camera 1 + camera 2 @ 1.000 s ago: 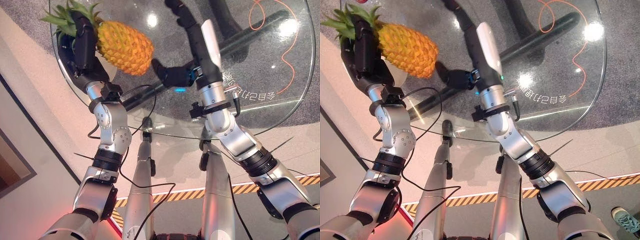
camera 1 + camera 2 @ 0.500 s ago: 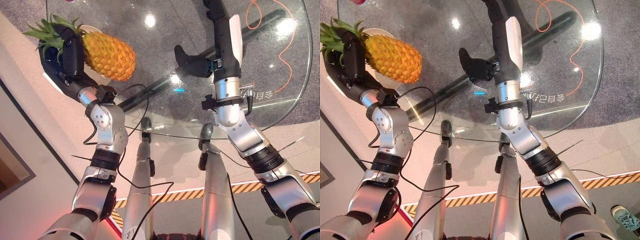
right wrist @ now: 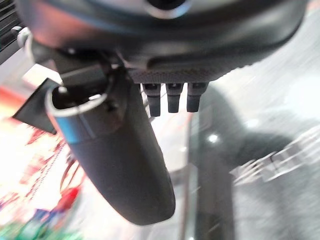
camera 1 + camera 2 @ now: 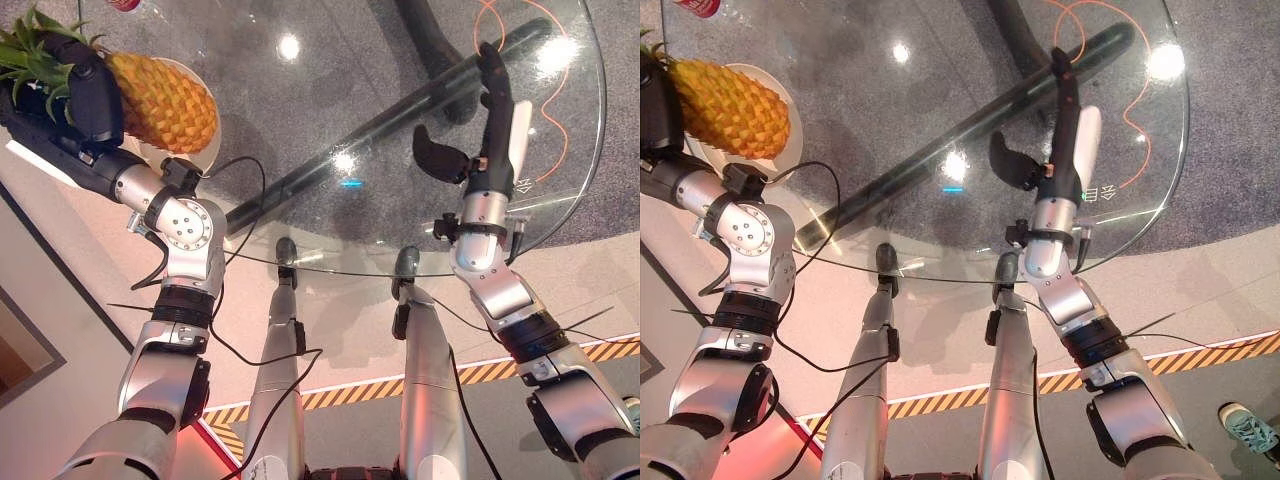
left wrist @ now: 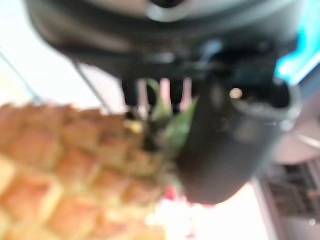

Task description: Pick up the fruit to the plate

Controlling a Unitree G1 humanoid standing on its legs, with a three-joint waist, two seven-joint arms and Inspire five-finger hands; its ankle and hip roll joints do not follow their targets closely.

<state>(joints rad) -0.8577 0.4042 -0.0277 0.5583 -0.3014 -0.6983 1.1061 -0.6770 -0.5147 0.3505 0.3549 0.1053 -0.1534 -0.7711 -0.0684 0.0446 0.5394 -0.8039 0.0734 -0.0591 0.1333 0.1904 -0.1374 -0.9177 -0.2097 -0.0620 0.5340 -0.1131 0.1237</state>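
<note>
Fruit: a pineapple (image 4: pixel 160 98) sat at the upper left of the head views, held above the plate (image 4: pixel 780 90), its leafy crown pointing to the frame's left edge.
Left hand: the left hand (image 4: pixel 85 100) had its fingers clenched round the pineapple near the crown; the left wrist view showed leaves and rind (image 5: pixel 75 160) pressed against the thumb.
Right hand: the right hand (image 4: pixel 490 110) hovered over the glass table (image 4: pixel 560 200) at the upper right, fingers straight and released, thumb spread, grasping nothing.
Plate: white, lying on the glass at the upper left; only its rim showed past the pineapple, and nothing else could be made out on it. Whether the pineapple touched it could not be told.
Other: a red item (image 4: pixel 695 8) sat cut off at the top left edge, just beyond the plate.
Risk: the hold was near one end, so the heavy body could likely tip or slip on release.
Risk: the plate lay near the table's edge, so an off-centre landing might roll the pineapple off the rim or nudge the plate outward.
</note>
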